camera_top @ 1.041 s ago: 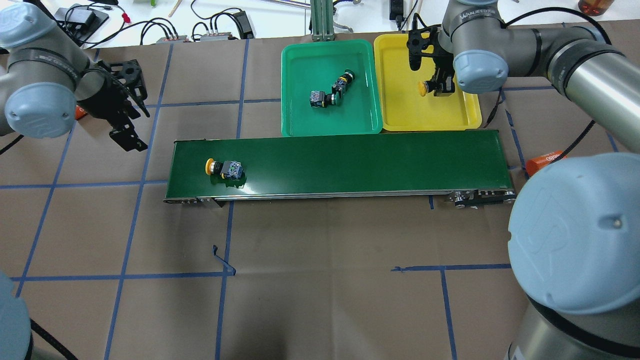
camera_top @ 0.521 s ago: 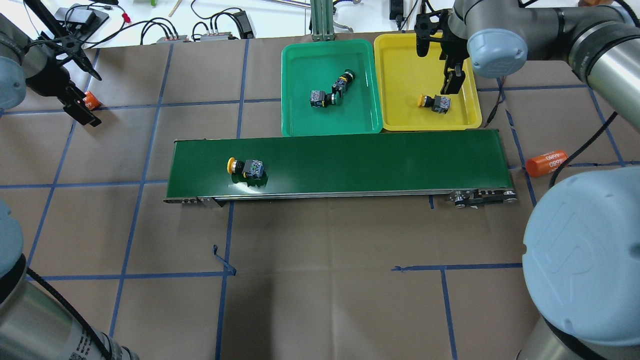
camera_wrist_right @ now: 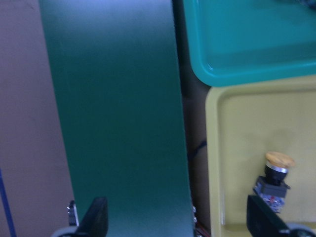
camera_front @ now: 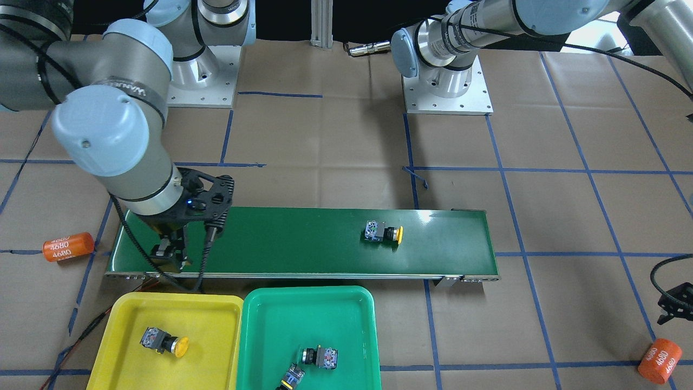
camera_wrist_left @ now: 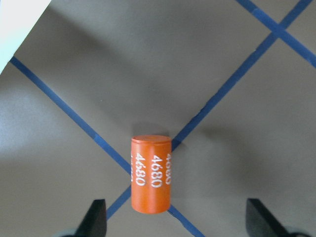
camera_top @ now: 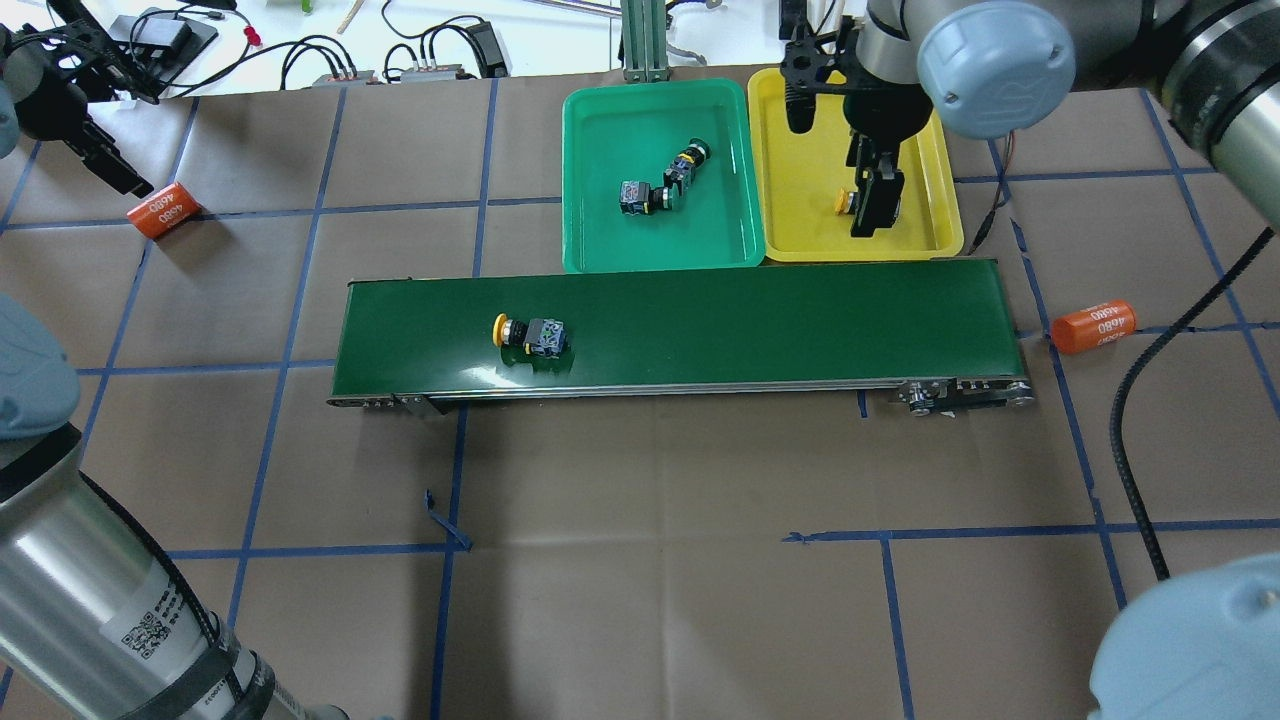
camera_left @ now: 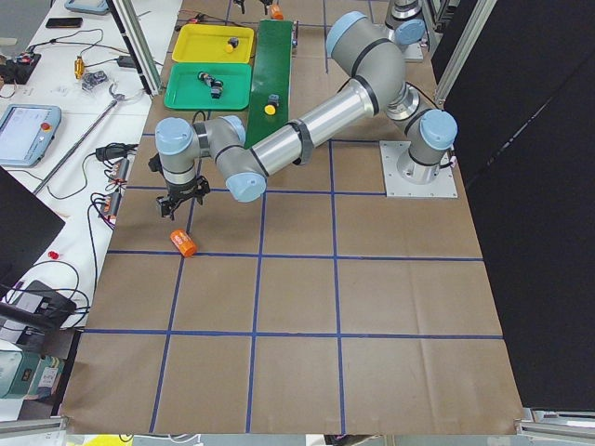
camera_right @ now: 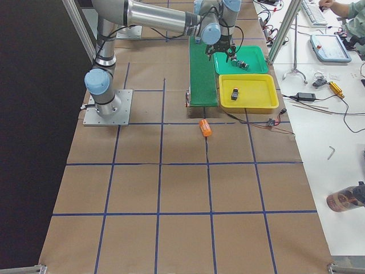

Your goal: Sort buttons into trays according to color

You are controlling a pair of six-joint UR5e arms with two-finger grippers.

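One yellow-capped button (camera_top: 530, 335) lies on its side on the dark-green belt (camera_top: 760, 325), left of middle; the front view shows this button (camera_front: 382, 233) too. A second yellow-capped button (camera_front: 163, 341) lies in the yellow tray (camera_front: 214, 317). Two green-capped buttons (camera_top: 640, 196) (camera_top: 686, 163) lie in the green tray (camera_top: 600, 120). My right gripper (camera_front: 173, 259) hangs open and empty over the belt's edge beside the yellow tray (camera_wrist_right: 222, 118). My left gripper (camera_wrist_left: 175, 217) is open far to the left, above the table, with nothing held.
An orange "4680" cylinder (camera_wrist_left: 150, 180) lies just ahead of my left gripper's fingers. A second orange cylinder (camera_top: 1093, 327) lies off the belt's right end. Cables and boxes crowd the white bench beyond the table's far edge.
My right gripper let the yellow button fall into the yellow tray and moved toward the belt. The belt's button travelled rightward. My left arm drew back to the far left, uncovering the orange cylinder.
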